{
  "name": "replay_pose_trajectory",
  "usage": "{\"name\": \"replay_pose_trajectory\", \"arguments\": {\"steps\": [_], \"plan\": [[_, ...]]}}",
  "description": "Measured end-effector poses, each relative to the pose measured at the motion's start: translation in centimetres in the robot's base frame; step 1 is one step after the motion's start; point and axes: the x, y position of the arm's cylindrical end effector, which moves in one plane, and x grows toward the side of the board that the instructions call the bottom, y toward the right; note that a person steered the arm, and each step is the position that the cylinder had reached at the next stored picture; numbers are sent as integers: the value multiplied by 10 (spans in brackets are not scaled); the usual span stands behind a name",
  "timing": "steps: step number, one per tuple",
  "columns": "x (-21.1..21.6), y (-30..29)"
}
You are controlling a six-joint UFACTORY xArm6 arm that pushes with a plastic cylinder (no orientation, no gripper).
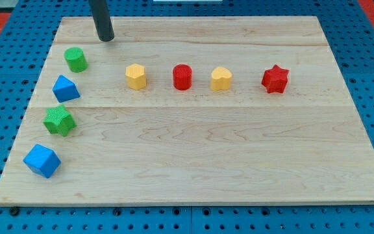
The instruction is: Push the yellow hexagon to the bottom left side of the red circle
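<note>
The yellow hexagon (136, 76) lies on the wooden board (200, 149), in a row near the view's top. The red circle (182, 77) stands just to its right, a small gap between them. My tip (106, 38) is at the board's upper left, above and to the left of the yellow hexagon and clear of every block. It stands above and to the right of the green circle (76, 59).
A yellow heart (221, 78) and a red star (275, 79) continue the row to the right. Down the left side lie a blue triangle (65, 88), a green star (60, 120) and a blue cube (42, 160).
</note>
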Motion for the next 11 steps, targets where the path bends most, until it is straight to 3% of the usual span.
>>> {"name": "replay_pose_trajectory", "arguments": {"steps": [8,9,10,11], "plan": [[0,23],[9,40],[10,9],[45,34]]}}
